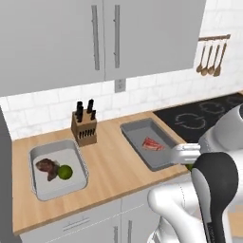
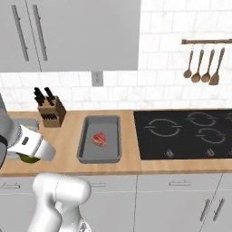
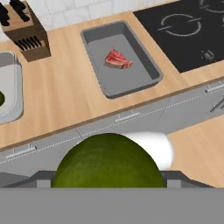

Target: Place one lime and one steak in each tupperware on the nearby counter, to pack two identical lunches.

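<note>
Gripper (image 3: 107,186) is clamped on a lime (image 3: 106,162), which bulges up between the two dark tips in the hand view; from the base cameras just a green sliver of that fruit peeks under the white wrist (image 2: 30,158), out in front of the counter edge, not yet over any tray. Largest to smallest: the wooden counter (image 1: 111,163) runs left to right over white cabinet fronts, black stovetop (image 2: 186,131) sits at its right end. Two grey tupperware trays lie well apart on the wood. The left tupperware (image 1: 40,190) already holds a dark brown steak (image 1: 46,167) with a second lime (image 1: 65,172) touching it, so that lunch looks packed. The right tupperware (image 1: 137,137), beside the stovetop, holds only the red-pink steak (image 1: 153,144), lying toward the far half, near half bare. A knife block (image 1: 84,127) stands between the trays at the back, four wooden spoons (image 2: 202,68) hang on the wall rail. Step in hand, as I judge it: carrying the last lime to the right tray, task mostly done. Next move calls for lifting the held lime forward and up over the counter lip, centring above the bare near half of that tray, lowering close to the floor, then parting the jaws. Risk: a round fruit dropped high could roll or bounce out over the low rim.
</note>
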